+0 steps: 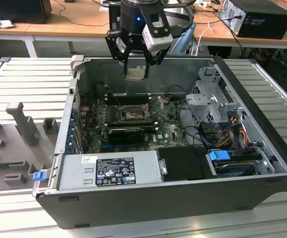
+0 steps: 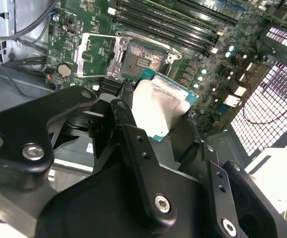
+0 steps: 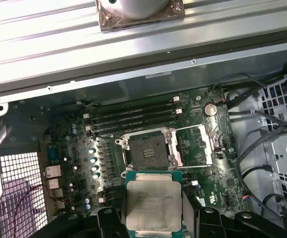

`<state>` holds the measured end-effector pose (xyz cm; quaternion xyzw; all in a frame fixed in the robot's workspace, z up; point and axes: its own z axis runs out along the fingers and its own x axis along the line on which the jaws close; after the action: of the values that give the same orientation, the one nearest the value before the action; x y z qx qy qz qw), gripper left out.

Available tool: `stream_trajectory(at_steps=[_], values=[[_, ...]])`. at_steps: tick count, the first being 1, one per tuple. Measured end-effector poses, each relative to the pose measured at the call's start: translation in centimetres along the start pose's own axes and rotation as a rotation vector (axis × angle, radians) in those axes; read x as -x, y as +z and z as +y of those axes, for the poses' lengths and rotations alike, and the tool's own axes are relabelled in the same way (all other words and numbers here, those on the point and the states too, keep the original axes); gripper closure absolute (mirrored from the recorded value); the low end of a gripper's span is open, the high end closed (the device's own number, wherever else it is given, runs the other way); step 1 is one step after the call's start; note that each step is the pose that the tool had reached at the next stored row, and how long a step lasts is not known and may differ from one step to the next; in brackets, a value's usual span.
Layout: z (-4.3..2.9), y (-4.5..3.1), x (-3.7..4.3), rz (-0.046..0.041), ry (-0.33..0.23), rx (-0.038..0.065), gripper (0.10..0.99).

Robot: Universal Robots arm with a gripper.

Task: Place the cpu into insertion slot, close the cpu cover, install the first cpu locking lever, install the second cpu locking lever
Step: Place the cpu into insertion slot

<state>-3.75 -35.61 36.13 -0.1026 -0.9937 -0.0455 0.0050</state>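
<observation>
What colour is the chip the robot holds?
The cpu is silver-grey, green-edged; best in the first wrist view.

Cpu (image 3: 153, 206) is flat, metal top up, pinched on two opposite edges by the gripper (image 3: 156, 218), hanging over the board (image 3: 203, 183) near the slot (image 3: 148, 150), not in it. The slot's pin field is bare. Cover (image 3: 209, 145) is swung open beside the slot, toward the coin cell (image 3: 210, 109). Memory slots (image 3: 133, 116) run between slot and case wall (image 3: 108, 87).
</observation>
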Motion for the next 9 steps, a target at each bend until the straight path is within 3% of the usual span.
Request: stream_trajectory(at_steps=[9], values=[[0.00, 0.00, 0.00, -0.0046, 0.052, 0.001, 0.549]])
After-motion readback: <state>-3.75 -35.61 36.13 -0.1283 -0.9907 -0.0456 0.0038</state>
